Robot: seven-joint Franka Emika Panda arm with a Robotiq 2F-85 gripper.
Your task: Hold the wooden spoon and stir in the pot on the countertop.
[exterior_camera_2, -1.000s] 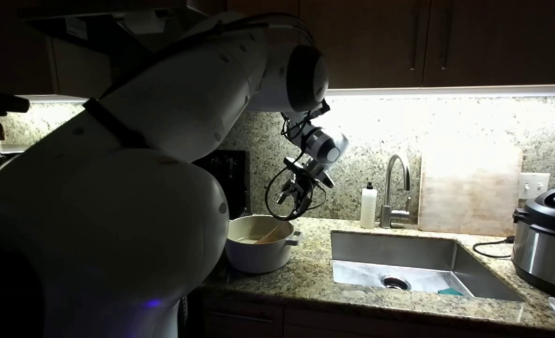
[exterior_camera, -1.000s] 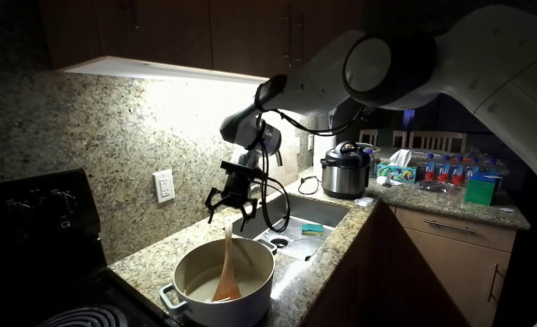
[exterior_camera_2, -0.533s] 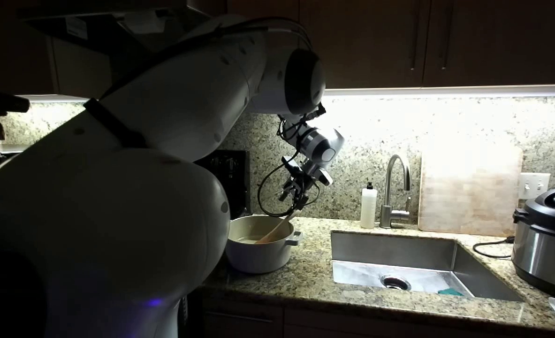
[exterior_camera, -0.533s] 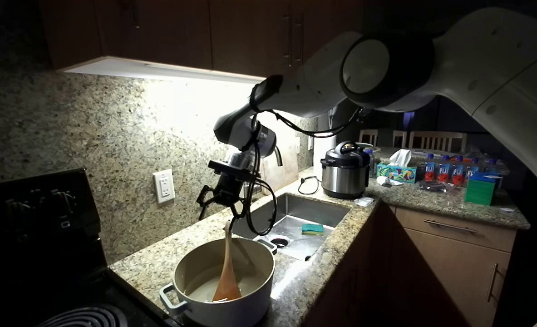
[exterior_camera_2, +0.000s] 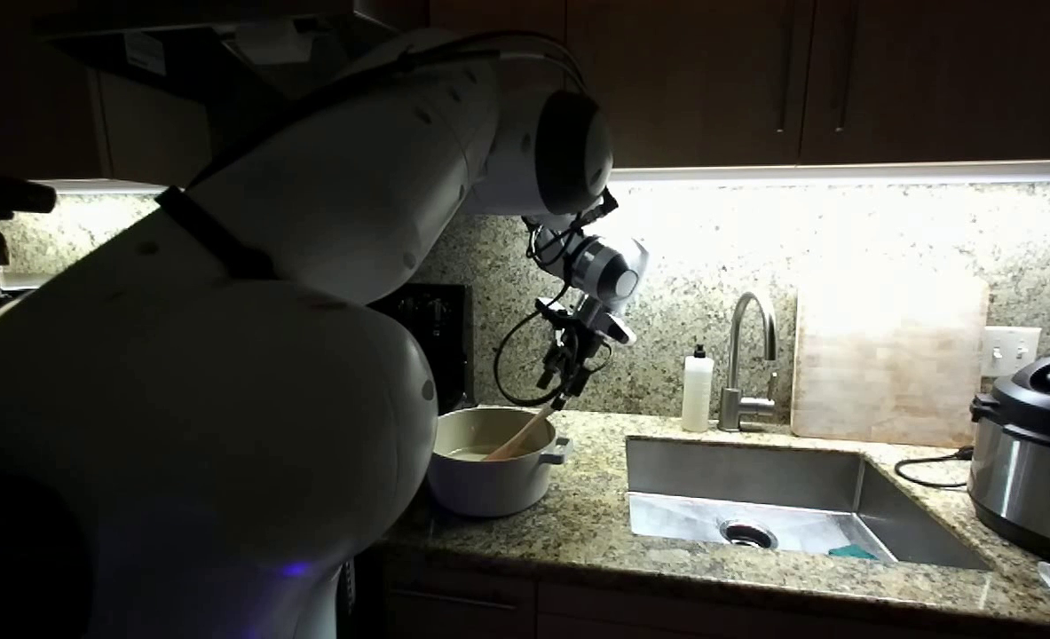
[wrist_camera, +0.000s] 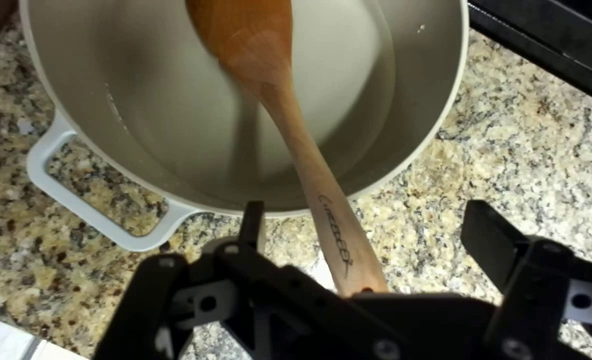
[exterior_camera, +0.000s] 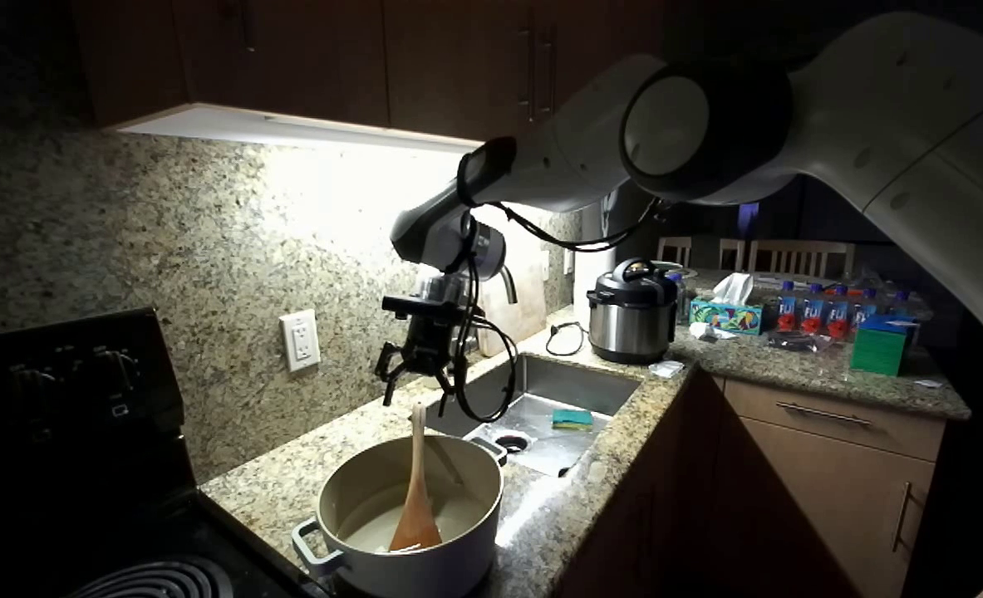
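- Black gripper (wrist_camera: pixel 368 222) first, since it's closest up in the wrist view: jaws spread well apart, nothing clamped. I'd call this lining up before a grab, so no stirring yet.
- Wooden spoon (wrist_camera: pixel 294 130) next. Its handle (wrist_camera: pixel 321 185) comes up between the two fingers (wrist_camera: pixel 491 235) in that view, but off-centre, nearer the finger (wrist_camera: pixel 251 225) on that view's left side. My guess is that one touches first and shoves the handle toward the middle.
- Long axis is the bit to watch: it slants from lower right to upper left there, so the jaws would meet it at an angle, not squarely. A small wrist turn would probably stop the spoon twisting on closing.
- Height's the murky part. In both exterior views the handle's end looks roughly level with the gripper's tips, but they're in shadow and I can't tell if it's properly between them. I'd drop a touch lower first.
- Pot (wrist_camera: pixel 426 100) just past that: spoon's head (wrist_camera: pixel 250 30) is down inside it, in some liquid (wrist_camera: pixel 336 50), handle poking out over the rim.
- Countertop (wrist_camera: pixel 516 150) under the pot, then the steel sink (exterior_camera_2: pixel 738 475) near it.
- Farthest thing worth mentioning: the steel-and-black cooker (exterior_camera: pixel 632 328), well apart from all this and not in the way, I reckon.
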